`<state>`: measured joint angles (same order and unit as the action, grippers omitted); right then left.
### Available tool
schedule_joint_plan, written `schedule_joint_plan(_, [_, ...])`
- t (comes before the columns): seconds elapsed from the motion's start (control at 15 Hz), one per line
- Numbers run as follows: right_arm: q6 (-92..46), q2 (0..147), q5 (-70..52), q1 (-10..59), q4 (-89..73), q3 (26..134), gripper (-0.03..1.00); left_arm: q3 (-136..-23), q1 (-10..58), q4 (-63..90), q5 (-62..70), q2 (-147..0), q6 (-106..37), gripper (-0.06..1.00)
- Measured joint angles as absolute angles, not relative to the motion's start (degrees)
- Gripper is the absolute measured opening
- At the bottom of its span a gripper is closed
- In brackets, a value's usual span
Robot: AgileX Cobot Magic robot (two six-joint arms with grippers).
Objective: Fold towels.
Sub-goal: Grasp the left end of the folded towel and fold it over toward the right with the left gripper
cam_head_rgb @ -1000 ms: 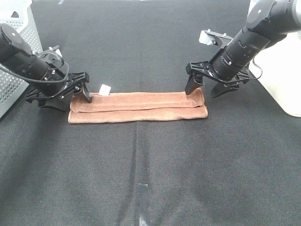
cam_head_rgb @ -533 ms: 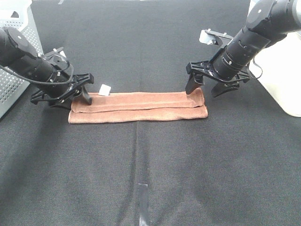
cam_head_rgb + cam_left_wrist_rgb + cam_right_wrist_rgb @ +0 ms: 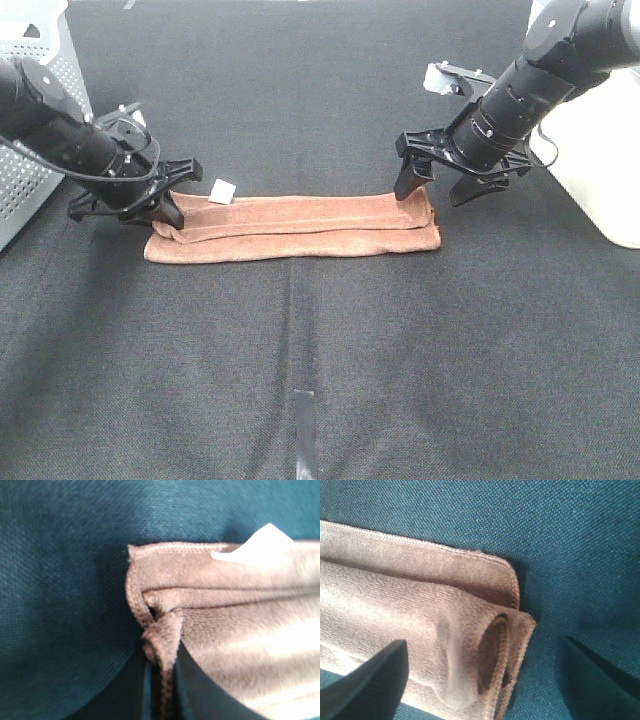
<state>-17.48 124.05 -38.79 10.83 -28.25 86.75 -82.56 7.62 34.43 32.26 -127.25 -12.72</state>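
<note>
The rust-brown towel lies folded into a long narrow strip across the middle of the black table, its white tag sticking out at the far left corner. My left gripper is down at the strip's left end. In the left wrist view its jaws stand close together, with a raised fold of the towel pinched between them next to the tag. My right gripper is open over the right end. Its two fingers straddle the rolled towel end without touching it.
A white perforated basket stands at the left edge, just behind the left arm. A white container stands at the right edge beside the right arm. A grey tape strip marks the cloth near the front.
My left gripper has closed from wide open onto the towel's left end, bunching that corner slightly. The right gripper has stayed open in place.
</note>
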Motion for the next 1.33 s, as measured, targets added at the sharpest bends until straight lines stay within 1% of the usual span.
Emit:
schedule_joint_plan(0.33, [-17.5, 124.0, -38.8, 10.8, -28.2, 86.7, 0.76, -88.2, 5.8, 21.5, 40.9, -123.5, -7.2, 0.05])
schedule_joint_plan(0.53, [-17.5, 124.0, -38.8, 10.8, -28.2, 86.7, 0.76, -91.4, 5.8, 18.0, 46.5, -121.4, -3.7, 0.05])
schedule_joint_plan(0.67, [-17.5, 124.0, -38.9, 10.8, -28.2, 86.7, 0.76, -95.2, 6.5, 19.3, 50.8, -120.8, -1.5, 0.05])
schedule_joint_plan(0.87, [-17.5, 124.0, -39.1, 10.8, -28.2, 86.7, 0.76, -96.9, 10.4, 26.2, 51.2, -120.8, -0.4, 0.05])
schedule_joint_plan(0.93, [-17.5, 124.0, -39.1, 10.8, -28.2, 86.7, 0.76, -96.9, 10.4, 26.2, 51.2, -120.8, -0.4, 0.05])
schedule_joint_plan(1.07, [-17.5, 124.0, -39.2, 10.8, -28.2, 86.7, 0.76, -97.0, 13.6, 30.2, 49.5, -120.8, -0.3, 0.05])
schedule_joint_plan(1.2, [-17.5, 124.0, -39.2, 10.8, -28.2, 86.7, 0.76, -97.2, 17.6, 34.0, 44.5, -121.3, 0.0, 0.05])
schedule_joint_plan(1.33, [-17.5, 124.0, -39.4, 10.8, -28.2, 86.7, 0.76, -98.6, 20.2, 37.0, 42.9, -123.9, 0.0, 0.05])
